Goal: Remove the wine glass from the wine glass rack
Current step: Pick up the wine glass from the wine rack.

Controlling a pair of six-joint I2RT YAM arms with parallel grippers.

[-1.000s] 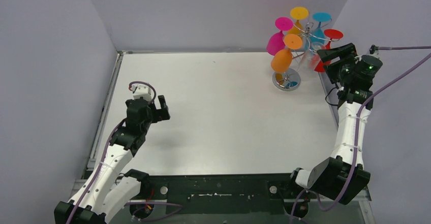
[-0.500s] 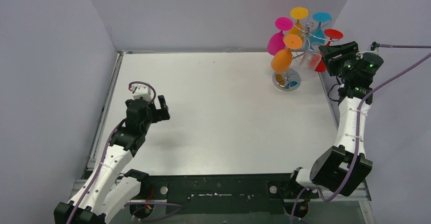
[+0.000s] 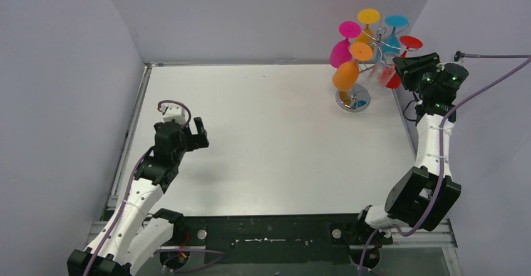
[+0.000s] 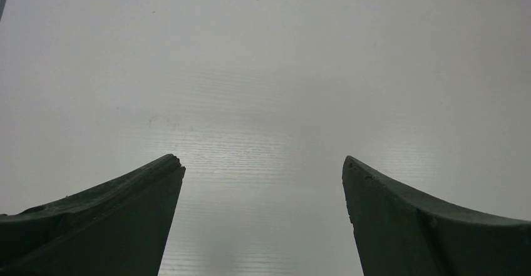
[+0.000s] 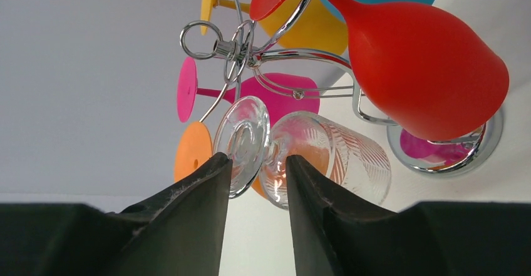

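White tabletop (image 3: 269, 132), grey walls (image 3: 250, 13). Right gripper (image 5: 257, 157) half-closed, jaws apart either side of the clear wine glass (image 5: 325, 157) stem, contact unclear. Glass hangs on wine glass rack (image 5: 226, 49), gripper side. Left gripper (image 4: 260, 161) wide open, empty, well apart from rack.

Room-wise: the table (image 3: 269, 138) is wide open across the middle and left; the left gripper (image 4: 260, 160) has only bare surface under its spread fingers; all the clutter sits in the far right corner, where the wine glass rack (image 3: 354, 97) stands near the right wall (image 3: 488, 132); the right gripper (image 5: 255, 158) is squeezed in there, fingers flanking the clear glass (image 5: 338, 154) at its stem; the red glass (image 5: 426, 69) bulges just above it; the pink glass (image 5: 307, 104), the orange glass (image 5: 193, 151) and chrome hooks crowd behind.
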